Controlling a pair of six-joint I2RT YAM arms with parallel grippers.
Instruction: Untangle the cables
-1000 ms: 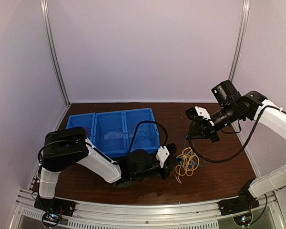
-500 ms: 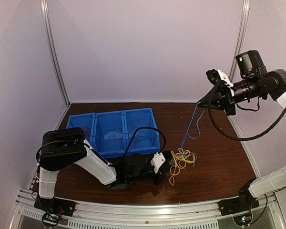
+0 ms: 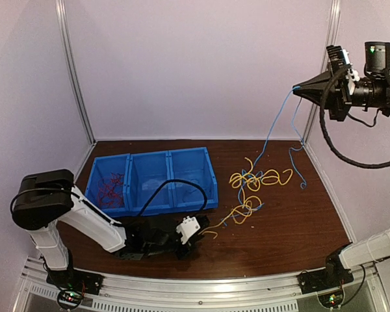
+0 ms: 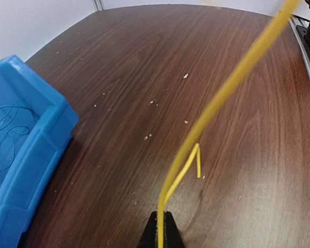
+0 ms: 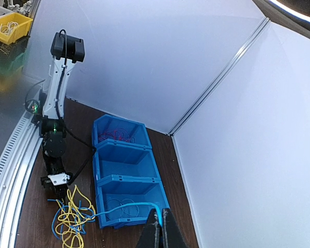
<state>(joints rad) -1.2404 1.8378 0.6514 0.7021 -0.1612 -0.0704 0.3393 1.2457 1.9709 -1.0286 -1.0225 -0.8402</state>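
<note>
Top cam: my left gripper (image 3: 203, 232) lies low on the table (image 3: 299, 227), just in front of the blue bin (image 3: 169, 153) near its right end, jaws pinched tight on a yellow cable (image 3: 222, 219). That cable runs away from the bin's right end into the tangle (image 3: 250, 188), a loose spread of yellow and blue loops on the wood beside the bin, not touching it. My right gripper (image 3: 298, 91) is high in the air, well up and to the right of the bin, jaws closed on a light blue cable (image 3: 273, 133) that hangs down from it into the same tangle. Red cables (image 3: 107, 188) sit in the bin's left compartment. Left wrist cam: my fingertips meet at the bottom edge w/ the yellow cable clamped between them. It rises up and away across the view, and a short bent end pokes out just past the tips. The bin's corner is at the left, w/ thin light blue strands inside. Right wrist cam: the fingers are shut on the light blue cable, which leads down past the bin's nearest compartment to the tangle on the table. The red cables are in the compartment farthest from me
</note>
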